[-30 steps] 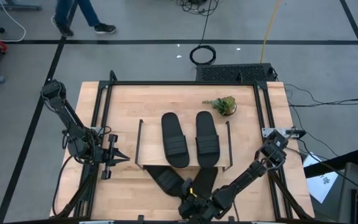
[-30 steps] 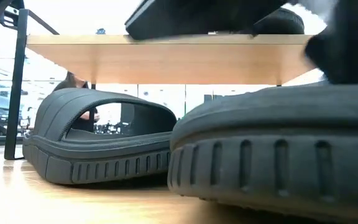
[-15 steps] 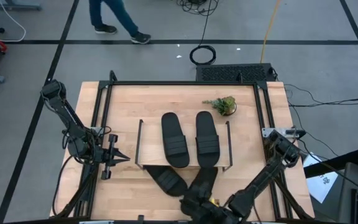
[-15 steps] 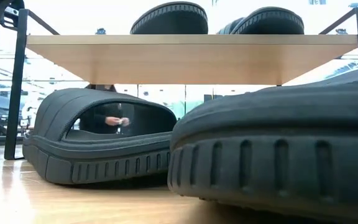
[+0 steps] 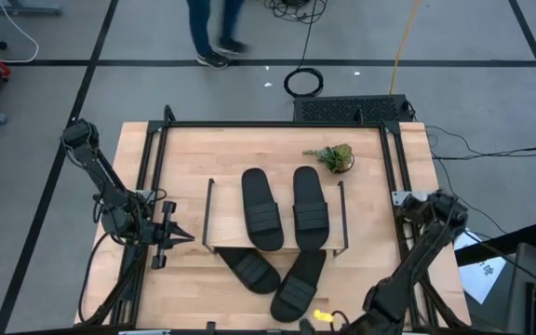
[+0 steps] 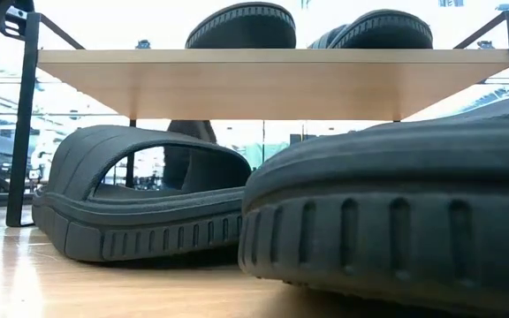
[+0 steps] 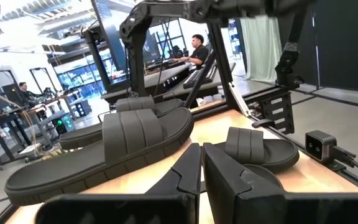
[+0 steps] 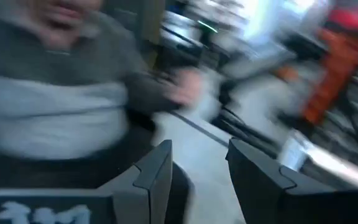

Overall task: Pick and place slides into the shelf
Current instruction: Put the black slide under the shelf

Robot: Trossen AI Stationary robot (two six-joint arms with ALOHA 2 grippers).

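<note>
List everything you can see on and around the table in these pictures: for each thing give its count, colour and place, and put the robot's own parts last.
Black ribbed-strap slide sandals on the shelf: two, black, side by side on the shelf's top board.
Black slide sandals on the table: two, black, on the tabletop in front of the shelf, their far ends under its front edge.
Low wooden-topped wire-framed shelf: one, light wood with black wire sides, mid-table.
Small green plant: one, green, beyond the shelf's right end.
Wooden tabletop: one, light wood.
Person walking: one, dark trousers, on the floor beyond the table.
Left gripper: one, dark, shut, left of the shelf.
Right gripper: one, dark, open, pulled back off the table's near right edge.
</note>
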